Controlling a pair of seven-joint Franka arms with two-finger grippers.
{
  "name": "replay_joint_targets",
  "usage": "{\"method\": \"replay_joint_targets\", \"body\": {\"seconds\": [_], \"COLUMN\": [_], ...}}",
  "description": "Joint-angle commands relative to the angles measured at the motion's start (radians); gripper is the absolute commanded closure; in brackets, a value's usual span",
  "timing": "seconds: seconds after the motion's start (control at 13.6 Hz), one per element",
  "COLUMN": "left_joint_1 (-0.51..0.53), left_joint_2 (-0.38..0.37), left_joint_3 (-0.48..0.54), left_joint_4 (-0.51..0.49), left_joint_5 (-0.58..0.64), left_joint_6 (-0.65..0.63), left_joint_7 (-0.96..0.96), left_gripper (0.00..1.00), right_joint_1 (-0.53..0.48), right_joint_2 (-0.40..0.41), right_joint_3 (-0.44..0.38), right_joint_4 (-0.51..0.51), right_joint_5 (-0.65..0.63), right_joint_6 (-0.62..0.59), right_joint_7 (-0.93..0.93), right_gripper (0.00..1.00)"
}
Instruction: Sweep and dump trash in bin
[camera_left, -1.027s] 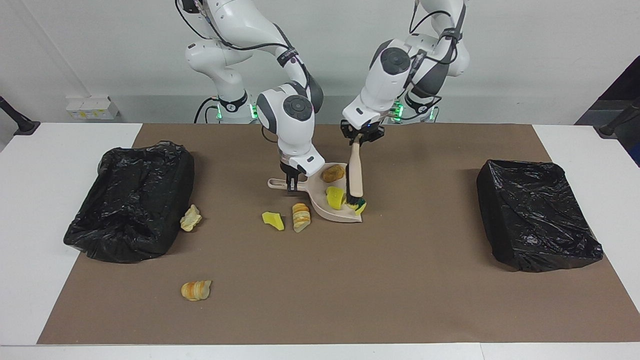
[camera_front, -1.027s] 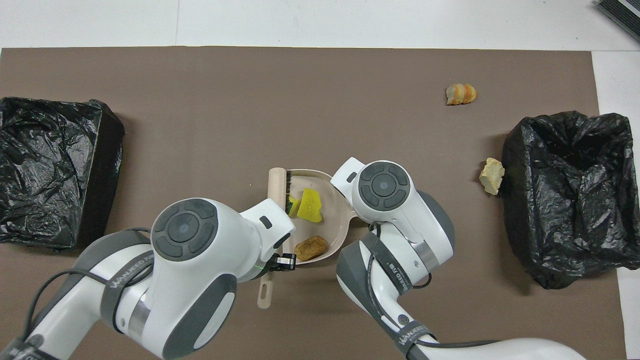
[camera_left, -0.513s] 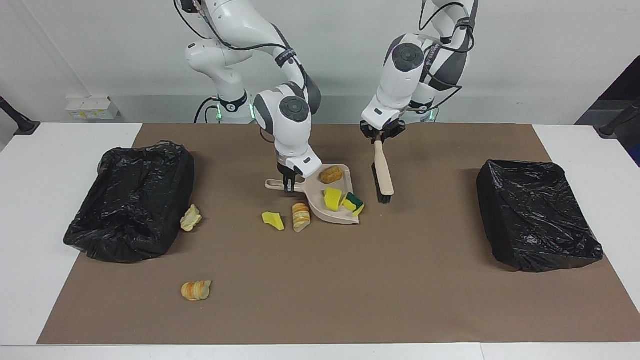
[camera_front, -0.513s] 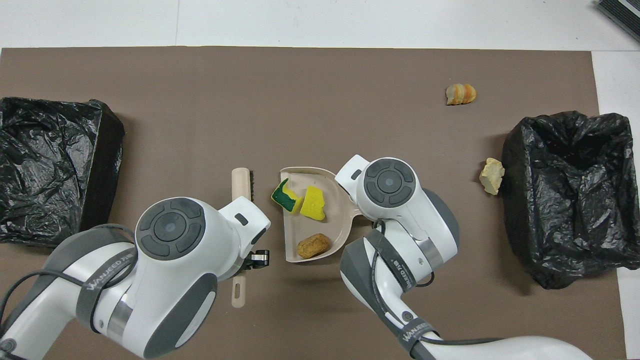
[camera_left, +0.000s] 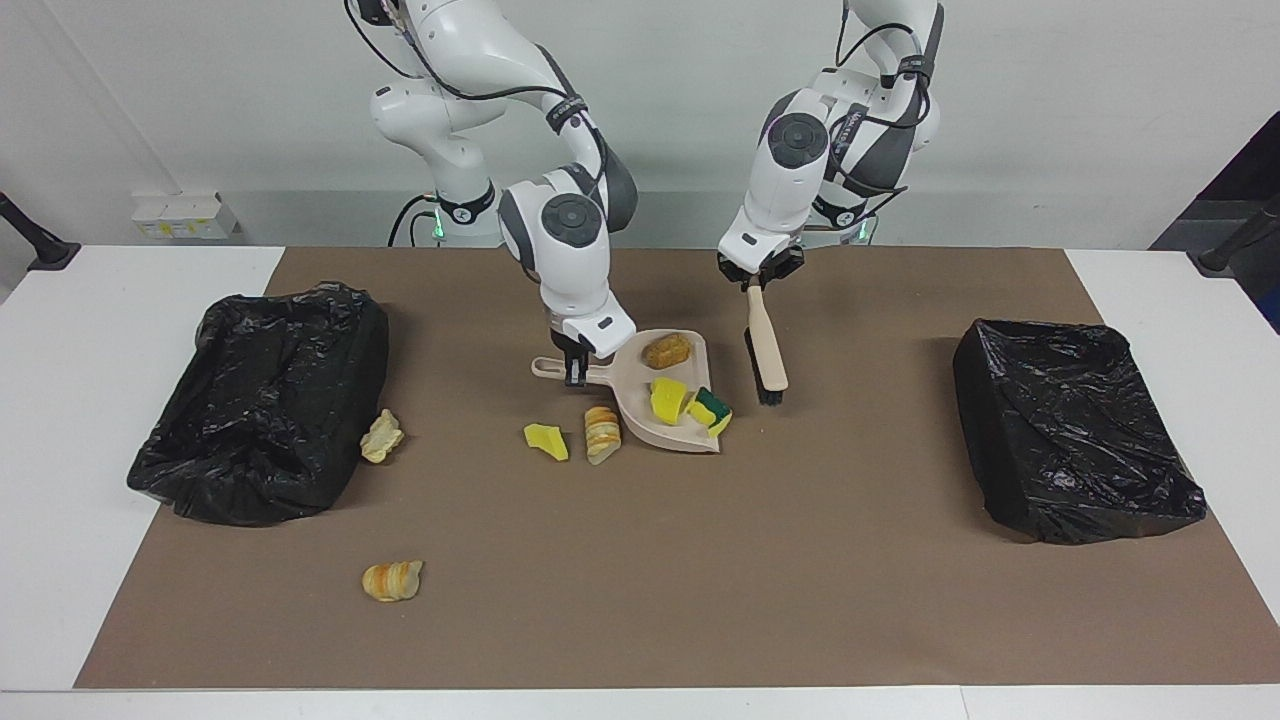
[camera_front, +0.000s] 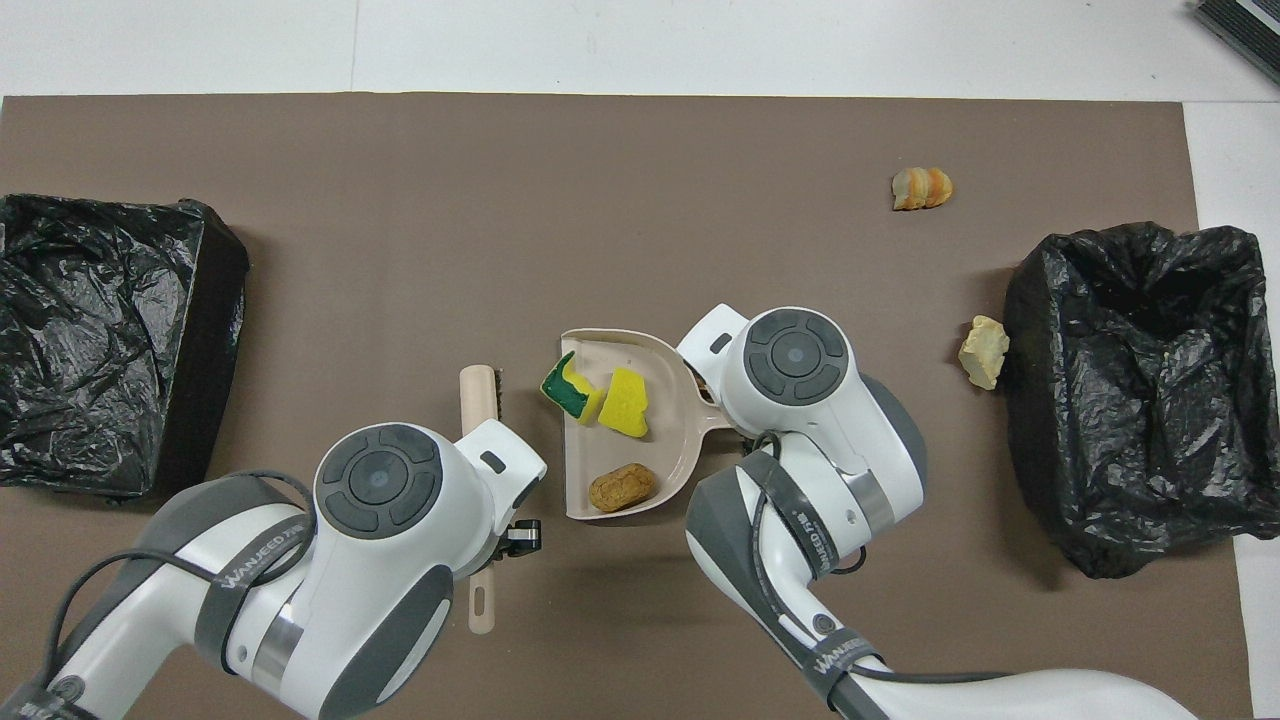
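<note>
right end effector (camera_left: 576, 372) clamps dustpan (camera_left: 640, 402) handle | left end effector (camera_left: 757, 279) grips brush (camera_left: 767, 348) (bristles beside pan) | pan: three trash (camera_left: 671, 401) bits | mat (camera_left: 760, 560): four more | two bins (camera_left: 262, 398)

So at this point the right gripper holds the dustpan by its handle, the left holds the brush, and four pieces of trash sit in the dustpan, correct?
Not quite: the dustpan holds three pieces, not four: a green-and-yellow sponge, a yellow sponge chunk and a brown lump, as the overhead view shows. The rest stands: the right gripper grips the dustpan's handle and the left gripper holds the brush.
</note>
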Motion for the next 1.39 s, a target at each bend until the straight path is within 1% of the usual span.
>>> {"method": "replay_joint_targets", "body": {"seconds": [0.0,0.15,0.29,0.44,0.59,0.73,0.88,1.1,1.32], "left_joint_1": [-0.019,-0.057,-0.11,-0.195,-0.281,-0.369,-0.448,-0.505,-0.509], "left_joint_2": [-0.043,-0.05,-0.059,-0.068,-0.071,-0.068,-0.065,-0.056,-0.047], "left_joint_3": [0.004,0.004,0.004,0.004,0.001,0.001,0.001,-0.002,-0.004], "left_joint_4": [-0.044,-0.045,-0.056,-0.079,-0.108,-0.155,-0.194,-0.209,-0.219], "left_joint_5": [0.02,0.02,0.02,0.02,0.02,0.02,0.02,0.013,0.008], "left_joint_6": [0.03,0.037,0.056,0.071,0.14,0.201,0.223,0.241,0.263], "left_joint_7": [-0.027,-0.056,-0.129,-0.211,-0.319,-0.37,-0.42,-0.472,-0.487], "left_gripper": [1.0,1.0,1.0,1.0,1.0,1.0,1.0,1.0,1.0], "right_joint_1": [-0.085,-0.128,-0.167,-0.213,-0.26,-0.302,-0.336,-0.418,-0.527], "right_joint_2": [-0.047,-0.072,-0.079,-0.079,-0.079,-0.079,-0.081,-0.073,-0.063], "right_joint_3": [0.007,0.007,0.007,0.006,0.007,0.006,0.006,0.004,0.003], "right_joint_4": [-0.01,-0.007,0.011,0.046,0.092,0.141,0.195,0.282,0.335], "right_joint_5": [0.117,0.181,0.214,0.258,0.271,0.29,0.295,0.304,0.303], "right_joint_6": [0.01,-0.001,-0.031,-0.096,-0.162,-0.24,-0.315,-0.441,-0.531], "right_joint_7": [-0.167,-0.227,-0.285,-0.324,-0.363,-0.394,-0.425,-0.448,-0.48], "right_gripper": [1.0,1.0,1.0,1.0,1.0,1.0,1.0,1.0,1.0]}}
